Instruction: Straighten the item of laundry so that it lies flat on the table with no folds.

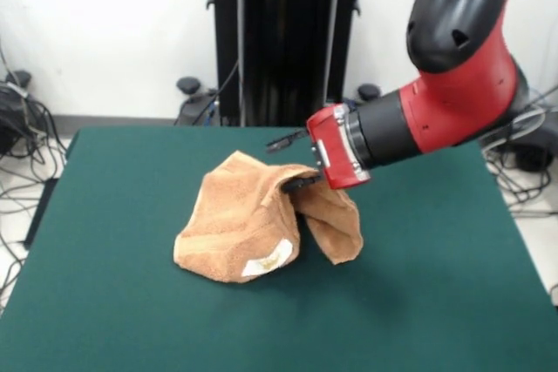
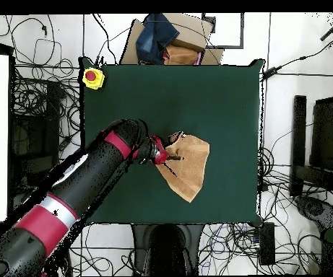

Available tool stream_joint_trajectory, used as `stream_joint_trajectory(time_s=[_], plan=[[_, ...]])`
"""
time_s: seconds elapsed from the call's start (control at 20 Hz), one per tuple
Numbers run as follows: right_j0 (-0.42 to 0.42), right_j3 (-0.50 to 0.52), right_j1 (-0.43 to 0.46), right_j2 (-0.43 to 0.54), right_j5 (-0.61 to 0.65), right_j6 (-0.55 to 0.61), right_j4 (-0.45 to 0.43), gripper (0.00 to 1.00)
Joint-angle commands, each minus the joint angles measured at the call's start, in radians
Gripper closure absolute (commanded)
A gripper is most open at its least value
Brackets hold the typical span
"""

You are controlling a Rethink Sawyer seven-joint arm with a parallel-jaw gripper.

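Orange-tan towel (image 1: 253, 233): bunched and folded near the middle of the green surface (image 1: 105, 302), label facing front.
Gripper (image 1: 292, 163): fingers spread, lower one touching the towel's raised top edge.
Arm (image 1: 436, 111): reaching in sideways.

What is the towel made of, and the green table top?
The towel looks like soft terry cloth: orange-tan, fuzzy and matte, slumping in loose folds, with a white label on one edge. The table top looks like felt: dark green, flat, without shine. That is a guess from its look.
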Motion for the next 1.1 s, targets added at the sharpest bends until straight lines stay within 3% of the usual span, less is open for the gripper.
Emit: stream_joint_trajectory(time_s=[0.05, 0.75, 0.8, 0.9, 1.0, 1.1], plan=[[-0.007, 0.065, -0.210, 0.160, 0.015, 0.197, 0.134, 0.00], [-0.025, 0.339, -0.583, 0.365, -0.197, -0.030, 0.150, 0.00], [-0.053, 0.462, -0.701, 0.415, -0.250, -0.128, 0.129, 0.00], [-0.135, 0.618, -0.783, 0.475, -0.365, -0.255, 0.043, 0.00], [-0.207, 0.685, -0.736, 0.480, -0.512, -0.292, -0.097, 0.00], [-0.210, 0.658, -0.628, 0.432, -0.610, -0.240, -0.215, 0.00]])
